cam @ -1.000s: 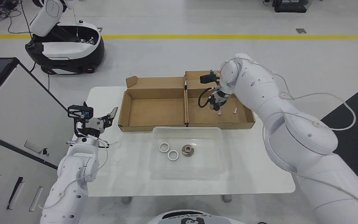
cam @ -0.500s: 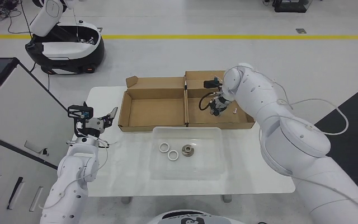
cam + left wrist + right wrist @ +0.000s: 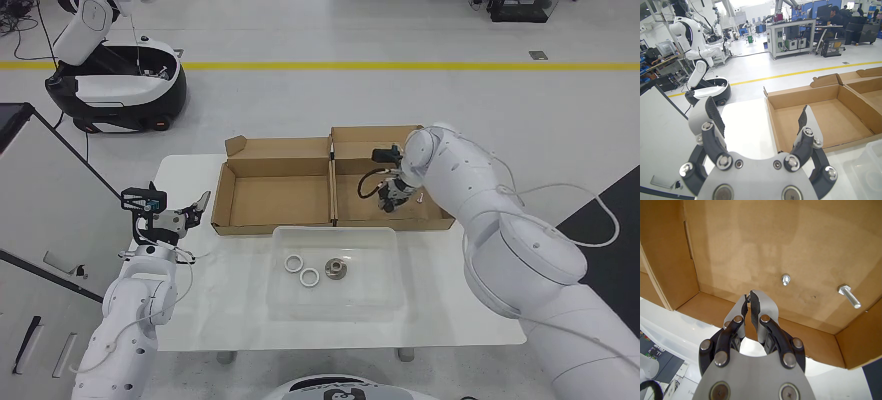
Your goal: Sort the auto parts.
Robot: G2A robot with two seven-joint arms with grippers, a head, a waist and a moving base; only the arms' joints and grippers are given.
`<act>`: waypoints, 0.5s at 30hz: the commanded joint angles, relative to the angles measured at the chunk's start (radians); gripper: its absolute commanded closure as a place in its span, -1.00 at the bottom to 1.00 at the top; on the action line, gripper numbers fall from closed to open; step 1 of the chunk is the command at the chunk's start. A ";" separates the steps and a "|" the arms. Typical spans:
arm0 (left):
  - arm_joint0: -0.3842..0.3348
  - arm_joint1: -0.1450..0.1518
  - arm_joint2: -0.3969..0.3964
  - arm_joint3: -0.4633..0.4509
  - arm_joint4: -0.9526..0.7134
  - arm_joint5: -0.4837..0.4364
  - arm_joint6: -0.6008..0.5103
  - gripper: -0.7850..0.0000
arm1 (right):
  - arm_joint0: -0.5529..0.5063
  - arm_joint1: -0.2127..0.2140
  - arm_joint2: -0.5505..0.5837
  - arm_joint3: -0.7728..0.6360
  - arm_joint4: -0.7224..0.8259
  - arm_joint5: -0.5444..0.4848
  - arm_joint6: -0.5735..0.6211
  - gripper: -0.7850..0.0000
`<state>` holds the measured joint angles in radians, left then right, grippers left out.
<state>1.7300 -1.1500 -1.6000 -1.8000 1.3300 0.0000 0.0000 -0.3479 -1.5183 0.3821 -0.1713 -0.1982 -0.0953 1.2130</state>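
Observation:
My right gripper (image 3: 748, 297) (image 3: 391, 198) hangs low inside the right cardboard box (image 3: 352, 210), shut on a small threaded bolt (image 3: 748, 298) whose tip peeks out between the pads. Two silver bolts lie on that box's floor, a short one (image 3: 786, 279) and a longer one (image 3: 849, 295). In the clear plastic tray (image 3: 380, 295) at the table's middle sit two white rings (image 3: 295, 264) (image 3: 310, 277) and a grey metal hub (image 3: 335, 268). My left gripper (image 3: 757, 106) (image 3: 195, 208) stands open and empty above the table's left edge, beside the left cardboard box (image 3: 829, 117).
The left box (image 3: 275, 195) holds nothing. Both boxes stand side by side behind the tray, flaps raised at the back. Another robot on a black and white base (image 3: 120, 85) stands on the floor beyond the table's left corner.
My right gripper has shifted a little to the right and toward the near wall of the right box, still shut on the bolt. The left arm has kept still.

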 commanded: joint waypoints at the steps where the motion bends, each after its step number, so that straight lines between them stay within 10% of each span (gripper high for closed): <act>1: 0.000 0.000 0.000 0.000 0.000 0.000 0.000 -1.00 | -0.005 0.000 0.000 0.003 -0.009 0.021 -0.014 1.00; 11: 0.000 0.000 0.000 0.000 0.000 0.000 0.000 -1.00 | -0.016 0.002 0.021 -0.004 -0.012 0.038 -0.045 1.00; 15: 0.000 0.000 0.000 0.000 0.000 0.000 0.000 -1.00 | -0.019 0.003 0.031 -0.005 -0.007 0.036 -0.042 0.40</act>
<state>1.7300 -1.1500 -1.6000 -1.8000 1.3300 0.0000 0.0000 -0.3661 -1.5155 0.4107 -0.1762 -0.2077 -0.0588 1.1687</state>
